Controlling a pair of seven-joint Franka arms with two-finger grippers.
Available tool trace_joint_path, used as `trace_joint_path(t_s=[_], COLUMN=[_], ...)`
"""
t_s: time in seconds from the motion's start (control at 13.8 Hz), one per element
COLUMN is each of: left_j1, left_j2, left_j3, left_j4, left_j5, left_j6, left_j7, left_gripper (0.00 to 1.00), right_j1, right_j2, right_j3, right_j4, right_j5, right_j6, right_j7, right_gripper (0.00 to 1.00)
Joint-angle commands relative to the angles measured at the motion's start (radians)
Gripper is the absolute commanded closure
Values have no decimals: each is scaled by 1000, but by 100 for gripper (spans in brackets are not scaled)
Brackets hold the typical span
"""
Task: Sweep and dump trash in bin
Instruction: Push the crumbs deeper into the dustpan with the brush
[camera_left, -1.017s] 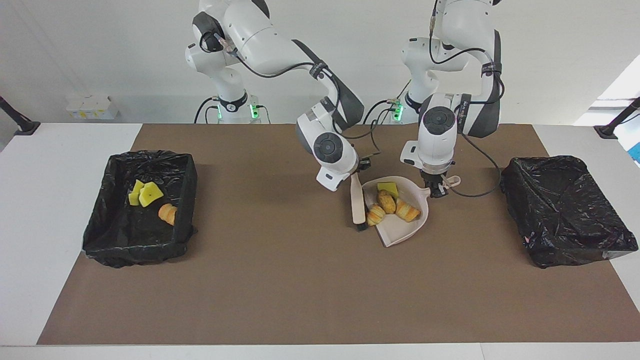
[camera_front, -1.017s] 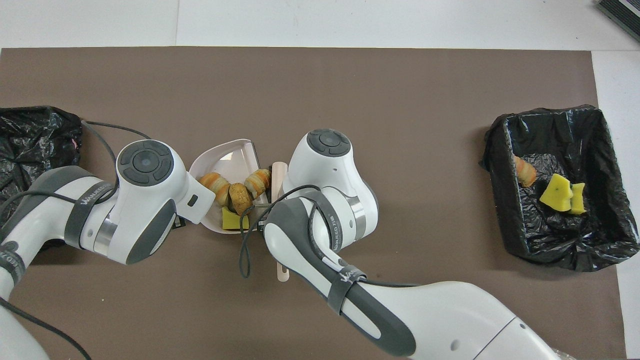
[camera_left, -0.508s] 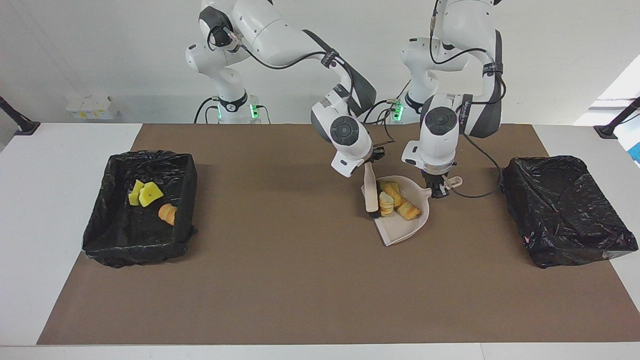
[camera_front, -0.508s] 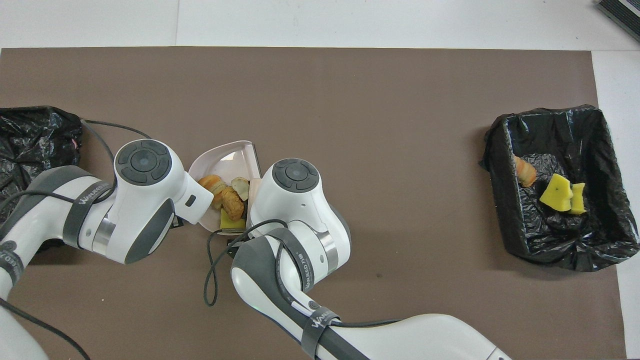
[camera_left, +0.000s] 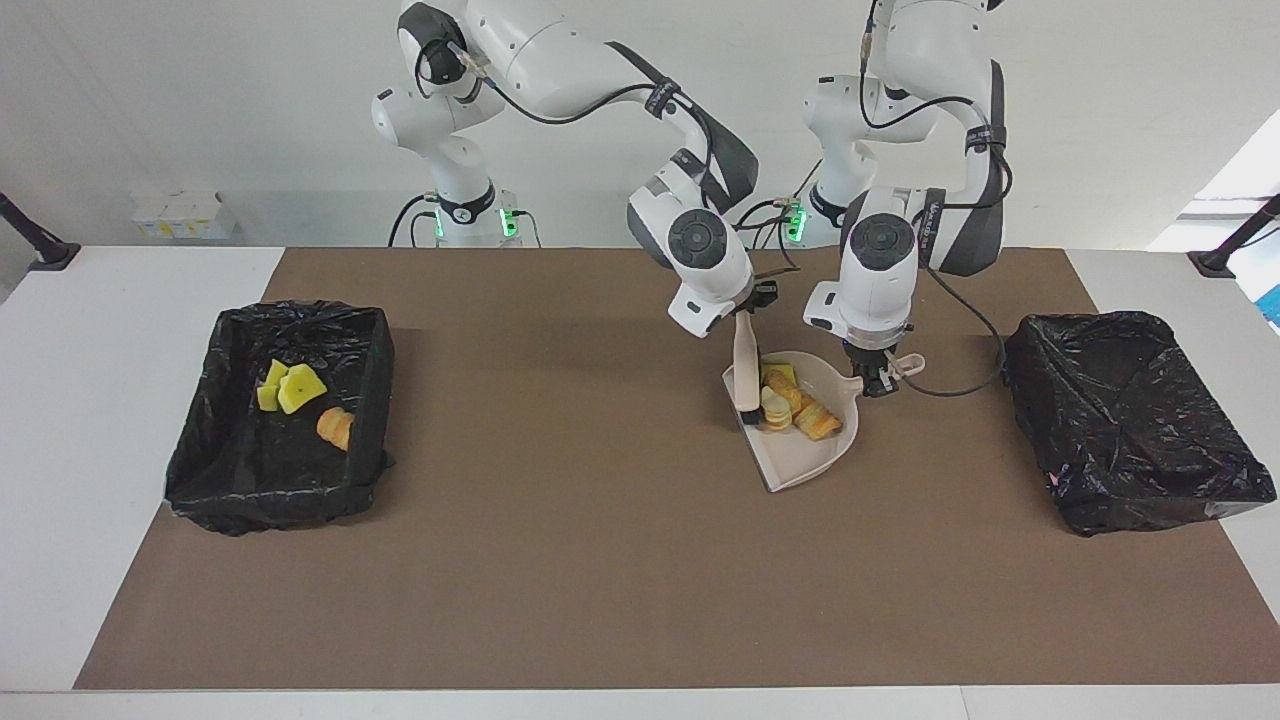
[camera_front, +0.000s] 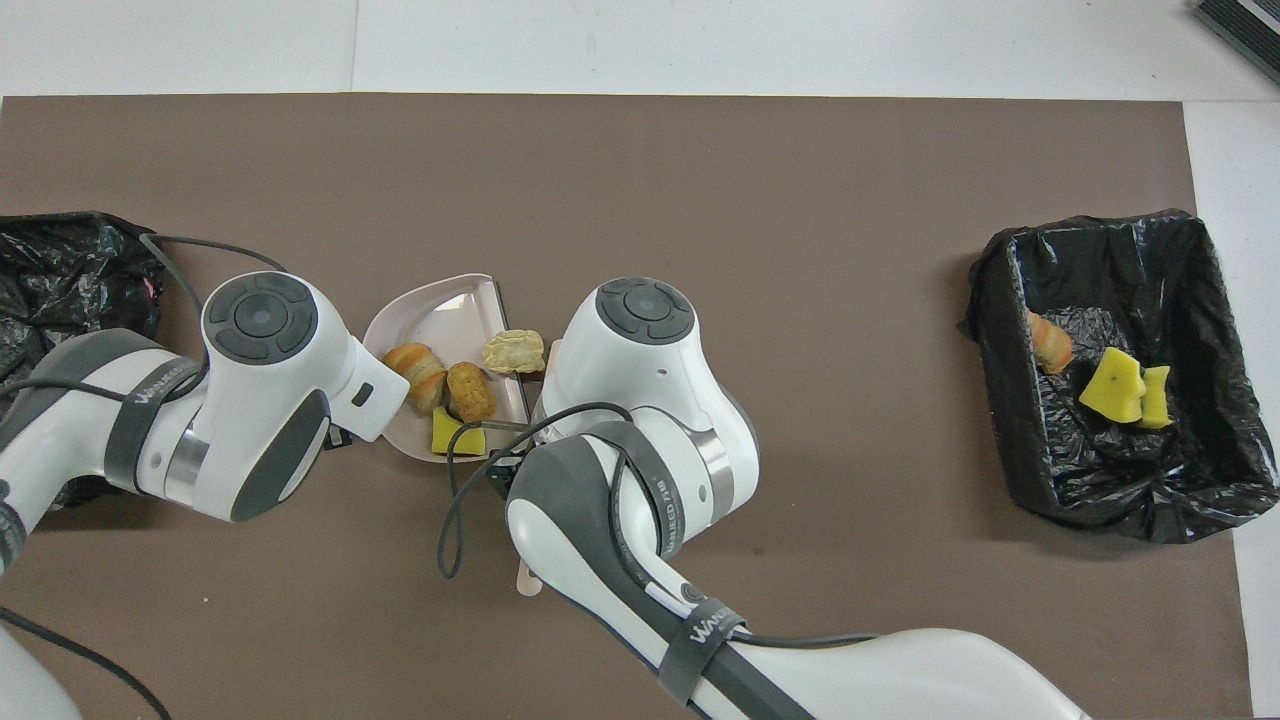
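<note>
- compared with one second ago, the brush (camera_left: 745, 365) held by the right end effector (camera_left: 757, 300) stands more upright and closer in against the open edge of the dustpan (camera_left: 812, 455); the trash (camera_left: 790, 405) is bunched tighter inside the pan.
- one pale lump (camera_front: 514, 350) sits right at the pan's open edge, touching the brush side. judgement: sweeping is nearly complete, but this piece is not yet securely in.
- right end effector: fingers closed on the brush handle top, directly above the pan's edge.
- left end effector (camera_left: 878, 380): closed on the dustpan handle (camera_left: 905, 364); the pan body lies just below it on the worktop (camera_left: 600, 560).
- long axis of the brush: steeply tilted, bristle end down at the pan.
- the dustpan's long axis runs from handle to mouth; the mouth points toward the right end effector.
- the nearer bin (camera_left: 1130, 420) lies well apart from the left end effector, toward that arm's end; another bin (camera_left: 285, 420) already holds scraps.
</note>
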Motion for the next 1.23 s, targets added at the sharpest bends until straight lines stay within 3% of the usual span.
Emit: trace_joint_path(t_s=[0.0, 0.22, 0.51, 0.94, 1.16], left_j1=[19, 19, 21, 33, 33], left_j2=[-10, -12, -12, -12, -12], left_j3=[-4, -2, -2, -2, -2], left_j4=[4, 2, 1, -1, -1], left_j5=[-6, -6, -8, -8, -8], left_j6=[19, 18, 15, 19, 19], left_j7=[29, 30, 34, 37, 34], left_gripper=[100, 100, 100, 100, 100], right_j1=[-17, -7, -1, 101, 119], right_j2=[-48, -51, 30, 64, 64], right_j3=[6, 6, 13, 18, 38], right_j4=[-48, -82, -24, -9, -9], right_j5=[-47, -128, -279, -259, -152], right_j6=[-18, 46, 85, 134, 224], right_j7=[56, 50, 36, -71, -77], right_gripper=[100, 100, 100, 100, 100])
